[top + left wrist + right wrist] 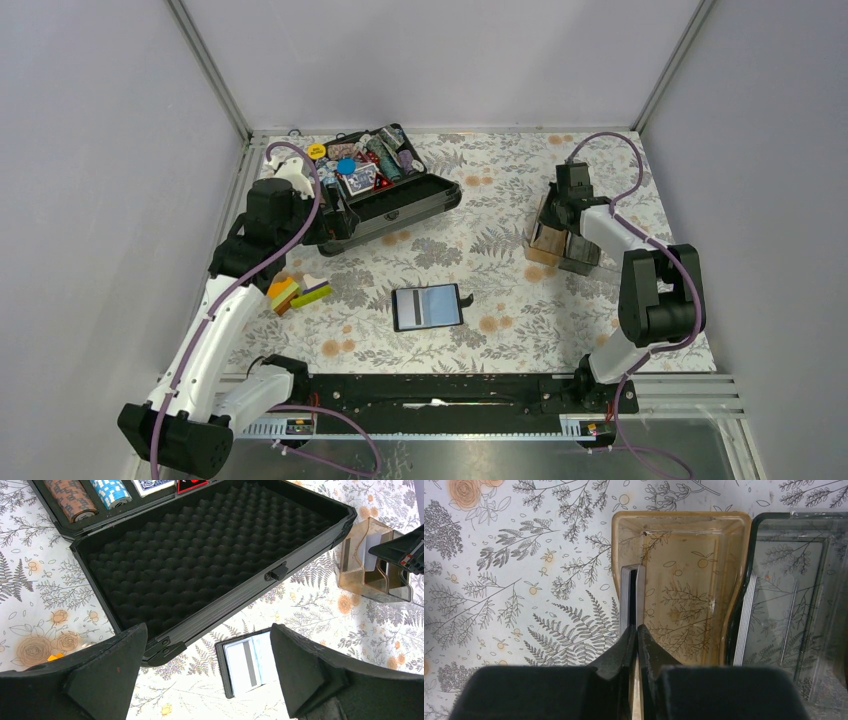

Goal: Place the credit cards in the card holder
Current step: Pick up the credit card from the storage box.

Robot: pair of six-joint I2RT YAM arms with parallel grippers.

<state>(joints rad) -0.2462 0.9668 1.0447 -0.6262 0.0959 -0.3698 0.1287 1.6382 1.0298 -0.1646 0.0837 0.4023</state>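
The black card holder (428, 307) lies open on the floral cloth at the centre. In the left wrist view the card holder (248, 662) holds a white credit card with a dark stripe (242, 664) in its blue-grey pocket. My left gripper (209, 630) is open and empty, above the near edge of the chip case, left of and behind the holder (335, 215). My right gripper (637, 630) is down in the tan acrylic tray (681, 525), shut on the edge of an upright credit card (640, 587). More cards (625, 592) stand beside it.
The large black chip case (385, 195) lies open at the back left, its foam lid (200, 555) under my left wrist, chips (70, 497) in its base. A darker clear tray (794, 570) with cards adjoins the tan one. Small coloured stacks (297, 292) lie left of the holder.
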